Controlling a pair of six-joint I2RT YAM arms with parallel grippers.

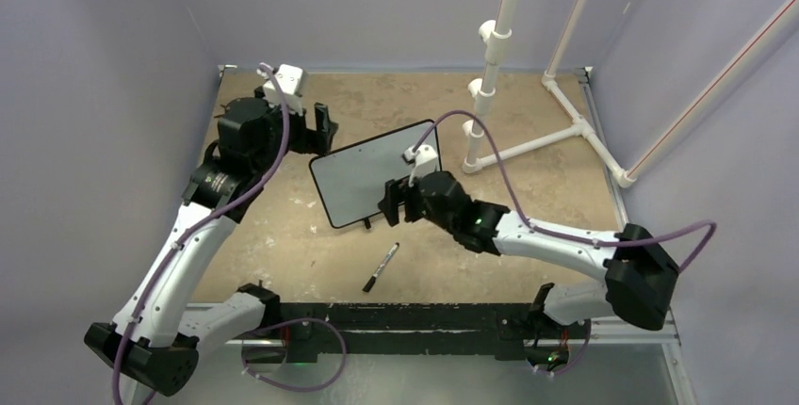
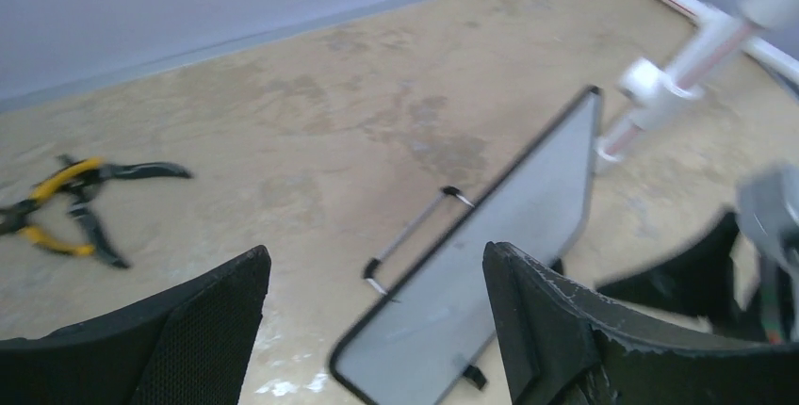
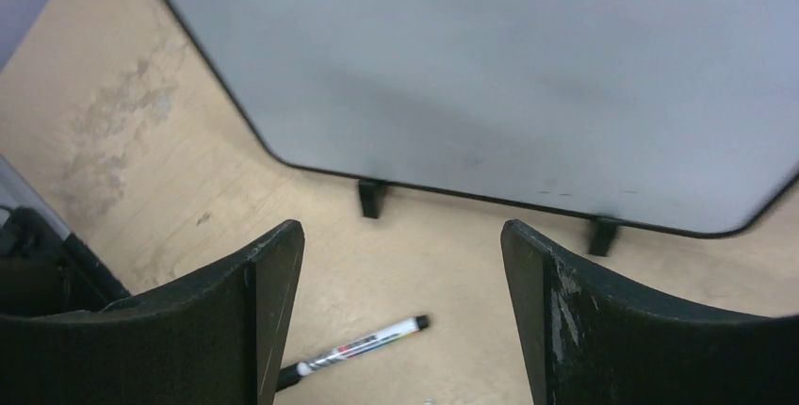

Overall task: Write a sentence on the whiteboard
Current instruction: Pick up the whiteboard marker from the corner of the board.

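The whiteboard (image 1: pixel 363 179) stands tilted on its two black feet in the table's middle, its face blank; no sentence shows on it. It also shows in the left wrist view (image 2: pixel 499 264) and the right wrist view (image 3: pixel 490 75). A black-and-white marker (image 1: pixel 381 267) lies on the table in front of the board, capped, and also shows in the right wrist view (image 3: pixel 353 349). My right gripper (image 1: pixel 396 200) is open and empty, just above the board's near edge, with the marker below it. My left gripper (image 1: pixel 316 129) is open and empty beside the board's far-left corner.
A white PVC pipe stand (image 1: pixel 499 66) rises at the back right, its base legs spread over the table. Yellow-handled pliers (image 2: pixel 66 207) lie on the table in the left wrist view. Purple-grey walls enclose the table on three sides.
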